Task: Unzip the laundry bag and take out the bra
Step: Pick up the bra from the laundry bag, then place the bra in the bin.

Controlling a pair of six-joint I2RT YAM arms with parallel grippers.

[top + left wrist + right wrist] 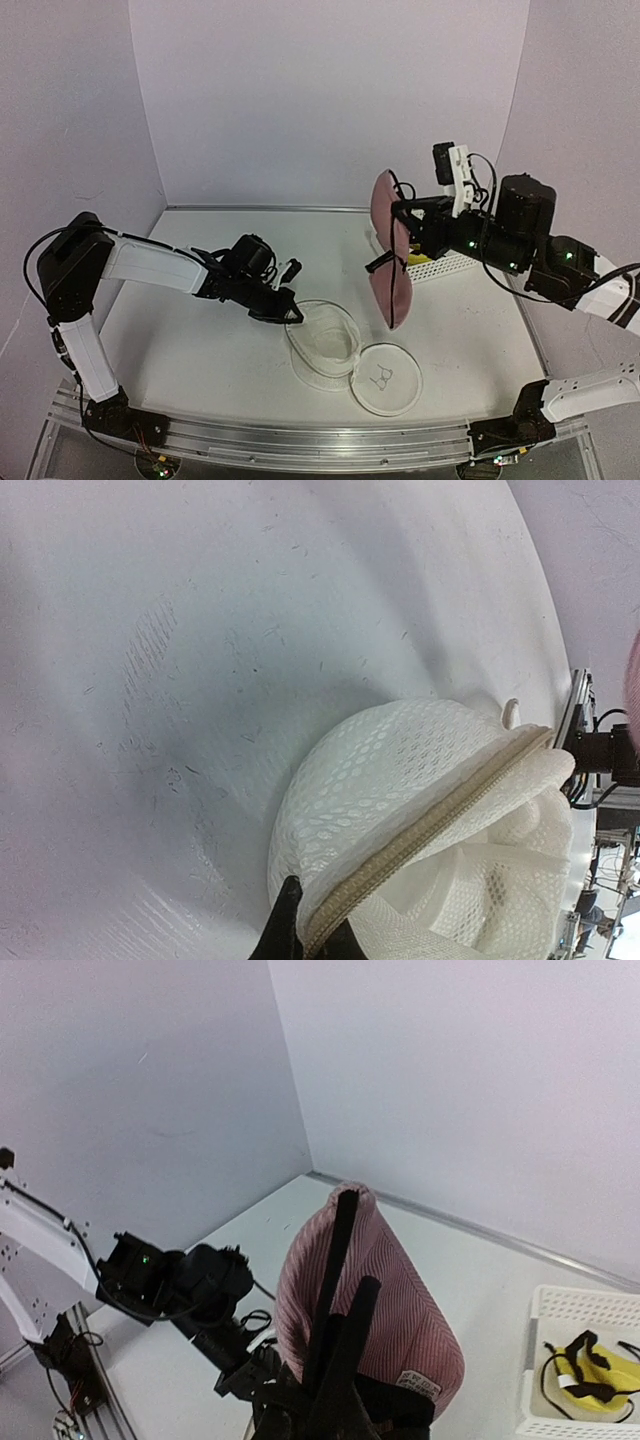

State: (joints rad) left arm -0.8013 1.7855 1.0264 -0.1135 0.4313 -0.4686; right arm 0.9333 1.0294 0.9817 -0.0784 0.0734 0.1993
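Observation:
The laundry bag (325, 345) lies open in the middle of the table, its round lid (385, 378) with the small black pictogram flat beside it. My left gripper (290, 312) is shut on the bag's left rim. In the left wrist view the black fingertips pinch the white mesh of the laundry bag (400, 780) right at the beige zipper (440, 810), where my left gripper (305, 930) meets it. The pink ribbed bra (392, 250) hangs in the air above and to the right of the bag. My right gripper (405, 235) is shut on it. The right wrist view shows the bra (410, 1310) folded around my right gripper (357, 1240).
A white perforated basket (440, 268) stands at the back right, behind the raised bra. In the right wrist view the basket (560, 1305) holds a yellow garment with black straps (590, 1370). White walls close the table at the back and on both sides.

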